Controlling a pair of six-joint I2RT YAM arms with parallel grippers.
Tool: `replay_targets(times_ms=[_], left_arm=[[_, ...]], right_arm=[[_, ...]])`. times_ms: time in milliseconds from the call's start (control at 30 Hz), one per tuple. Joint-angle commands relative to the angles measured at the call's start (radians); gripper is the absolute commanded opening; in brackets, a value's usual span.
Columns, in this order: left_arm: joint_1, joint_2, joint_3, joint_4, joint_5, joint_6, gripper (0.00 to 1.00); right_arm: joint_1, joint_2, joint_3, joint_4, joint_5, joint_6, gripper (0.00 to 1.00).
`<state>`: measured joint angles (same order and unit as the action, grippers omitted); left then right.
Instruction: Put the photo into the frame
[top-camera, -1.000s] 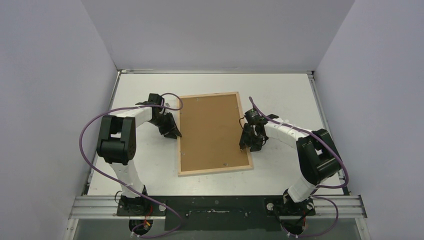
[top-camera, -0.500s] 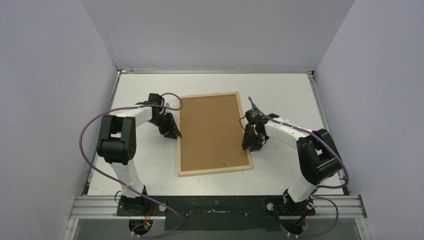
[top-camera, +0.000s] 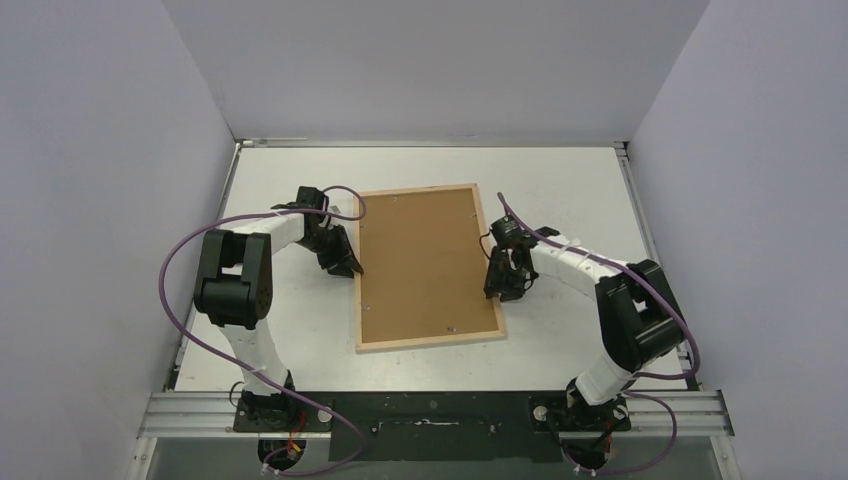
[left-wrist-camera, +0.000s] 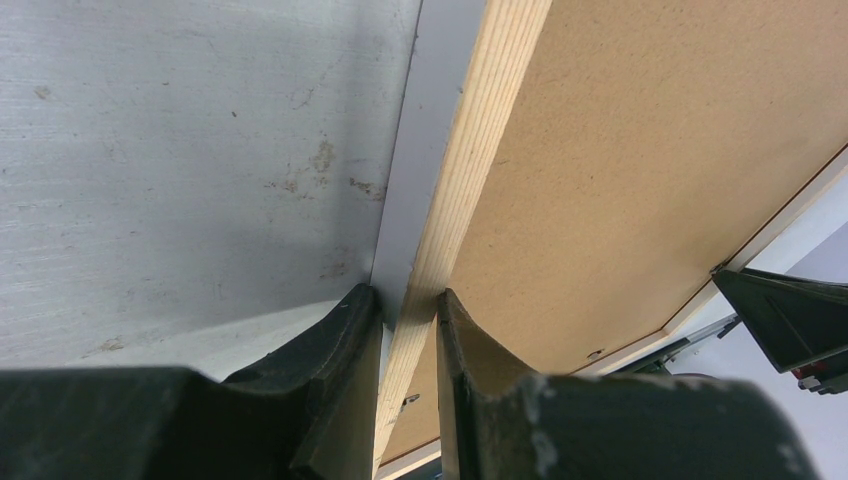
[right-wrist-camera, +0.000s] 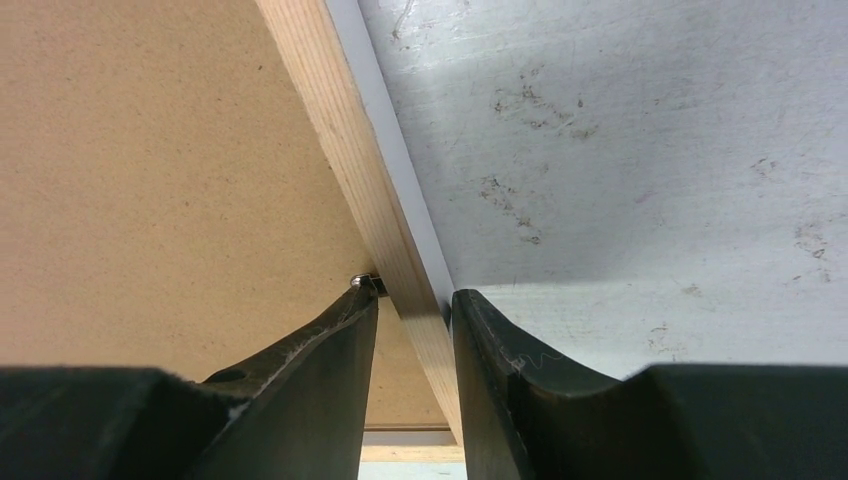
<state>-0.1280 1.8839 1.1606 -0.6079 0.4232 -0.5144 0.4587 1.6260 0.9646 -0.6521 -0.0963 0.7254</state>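
Where the white tabletop (top-camera: 560, 180) fills the top view, the frame (top-camera: 430, 341) is laid flat at its centre, back side up, with a brown board (top-camera: 425, 260) set inside the pale wooden rim. The frame's left edge is clamped by the left pincer (top-camera: 352, 268), left of centre; in its wrist view the rim is seen pinched between both fingers (left-wrist-camera: 340, 345). The right edge is between the open fingers of the right pincer (top-camera: 494, 292), right of centre, beside a small metal clip (right-wrist-camera: 362, 281).
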Motion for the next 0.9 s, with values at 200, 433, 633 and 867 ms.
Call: replay_targets(times_ms=[200, 433, 633, 867], left_arm=[[0.011, 0.03, 0.037, 0.027, -0.006, -0.015, 0.0], [0.013, 0.007, 0.048, 0.023, -0.023, -0.017, 0.06], [0.015, -0.004, 0.06, -0.002, -0.064, -0.003, 0.1], [0.016, -0.017, 0.04, 0.005, -0.065, -0.005, 0.12]], right_arm=[[0.009, -0.08, -0.003, 0.036, -0.003, -0.003, 0.49], [0.009, -0.099, 0.004, 0.05, 0.016, -0.006, 0.53], [0.024, -0.014, 0.069, 0.077, 0.08, -0.128, 0.49], [0.027, 0.053, 0.111, 0.09, 0.127, -0.157, 0.44]])
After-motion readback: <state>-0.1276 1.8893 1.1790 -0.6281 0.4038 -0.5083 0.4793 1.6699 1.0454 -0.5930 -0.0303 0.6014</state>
